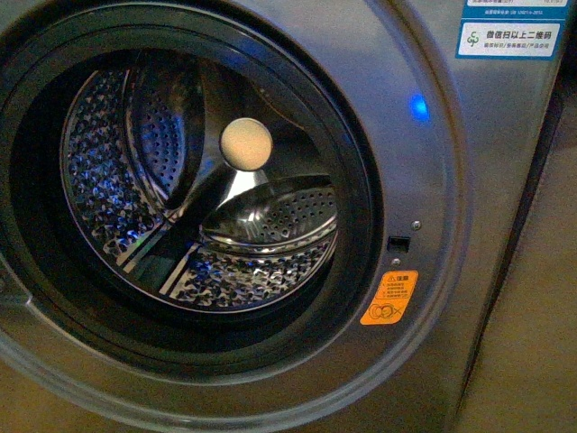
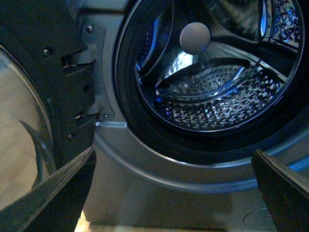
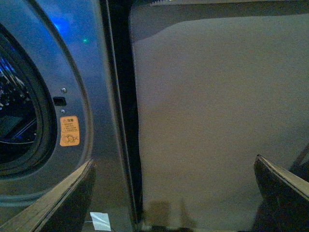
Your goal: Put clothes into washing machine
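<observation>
Straight ahead of the robot, the washing machine (image 1: 424,54) fills the front view, a grey metallic front-loader seen close up and slightly tilted. Its round porthole stands open, ringed by a dark door seal (image 1: 361,180). Inside lies the perforated steel drum (image 1: 99,180), with a cream disc (image 1: 246,143) at the centre of its back wall and a ribbed paddle (image 1: 270,216) just below the disc. On the front panel, right of the porthole, are a blue indicator light (image 1: 419,108), a latch slot (image 1: 398,243) and, beneath it, an orange warning sticker (image 1: 389,298). A white and blue printed label (image 1: 509,29) sits at the upper corner.

Left wrist view: the left tool (image 2: 174,159) is spread wide and faces the lower rim of the porthole; the door (image 2: 58,96) is swung open on its hinge (image 2: 89,46).

Right wrist view: the right tool (image 3: 174,164) is likewise spread wide and faces the machine's right edge, beside a beige panel (image 3: 217,121).

Where the clothes lie cannot be told from these views.
</observation>
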Robot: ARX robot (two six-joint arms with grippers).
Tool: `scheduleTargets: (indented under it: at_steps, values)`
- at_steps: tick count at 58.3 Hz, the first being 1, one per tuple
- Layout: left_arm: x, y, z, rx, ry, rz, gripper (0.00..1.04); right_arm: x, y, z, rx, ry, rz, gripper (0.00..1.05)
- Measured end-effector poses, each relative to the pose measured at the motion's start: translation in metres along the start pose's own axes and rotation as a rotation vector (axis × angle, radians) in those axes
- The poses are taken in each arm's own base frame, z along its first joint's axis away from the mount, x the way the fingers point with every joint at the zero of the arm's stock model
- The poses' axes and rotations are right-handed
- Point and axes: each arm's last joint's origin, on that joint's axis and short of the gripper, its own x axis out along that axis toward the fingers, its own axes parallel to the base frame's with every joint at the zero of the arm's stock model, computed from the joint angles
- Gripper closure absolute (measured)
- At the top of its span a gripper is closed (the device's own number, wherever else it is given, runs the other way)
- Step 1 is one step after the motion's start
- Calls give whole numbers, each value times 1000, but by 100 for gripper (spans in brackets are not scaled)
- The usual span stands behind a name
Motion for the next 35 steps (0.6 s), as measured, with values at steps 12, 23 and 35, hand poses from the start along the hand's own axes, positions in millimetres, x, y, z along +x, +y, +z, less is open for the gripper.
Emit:
scheduleTargets:
  at_steps: [12,23,35]
  values:
    - [0,0,0,0,0,0,7,0,0,0,0,0,0,7]
    - [0,0,0,0,0,0,7,0,0,0,0,0,0,7]
    - [0,0,0,0,0,0,7,0,0,0,0,0,0,7]
